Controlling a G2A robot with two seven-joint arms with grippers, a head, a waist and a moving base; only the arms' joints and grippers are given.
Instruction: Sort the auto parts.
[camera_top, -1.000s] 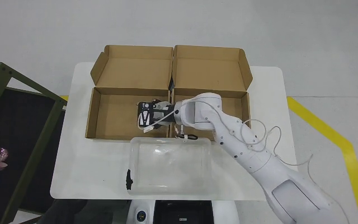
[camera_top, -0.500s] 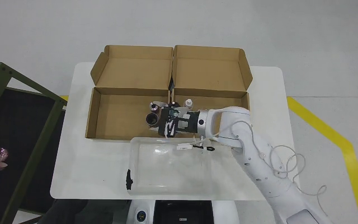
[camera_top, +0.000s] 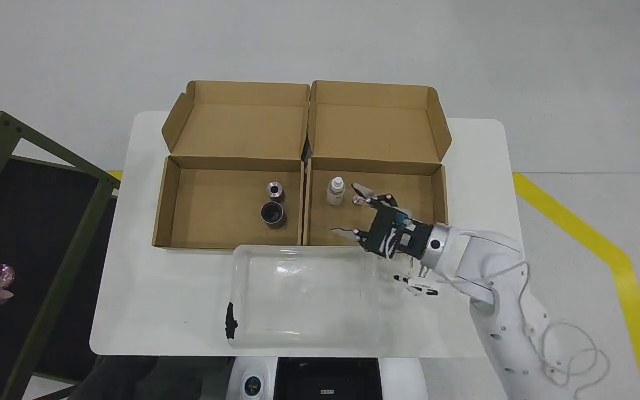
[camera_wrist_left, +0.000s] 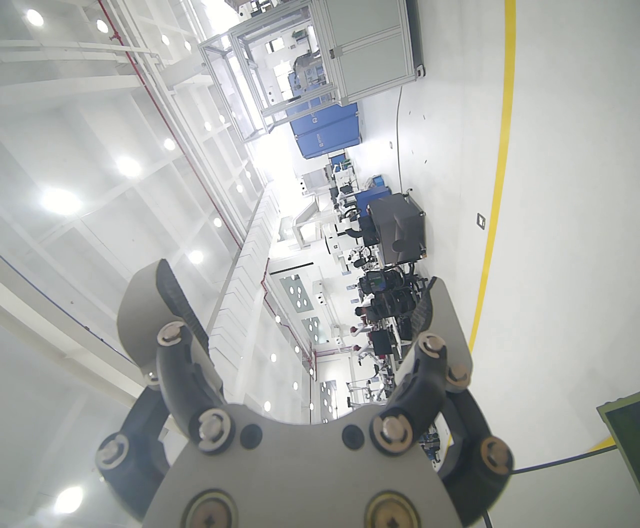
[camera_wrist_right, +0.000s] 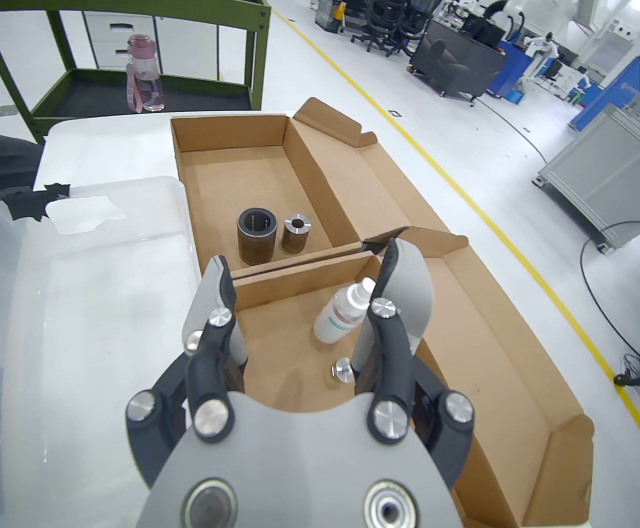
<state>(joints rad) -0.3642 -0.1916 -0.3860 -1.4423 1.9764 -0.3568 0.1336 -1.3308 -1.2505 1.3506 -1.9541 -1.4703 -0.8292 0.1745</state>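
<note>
Around the white table (camera_top: 130, 300), pale floor (camera_top: 100, 50) with a yellow line (camera_top: 580, 228); left and right jaws apart, empty.

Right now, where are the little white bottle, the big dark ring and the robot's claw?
white bottle (camera_wrist_right: 334, 319), right wrist view, on its body.
dark ring (camera_wrist_right: 256, 246), right wrist view, on its outer side wall.
right gripper (camera_wrist_right: 306, 260), right wrist view, midway between its open fingertips.

A small silver part (camera_wrist_right: 344, 369) lies half hidden behind a finger (camera_wrist_right: 405, 280) of the right gripper (camera_wrist_right: 307, 256), which leaves the white bottle's (camera_wrist_right: 332, 320) cap in sight. The clear bin (camera_wrist_right: 100, 300) and the green rack (camera_wrist_right: 261, 55) run past the picture's edge.
</note>
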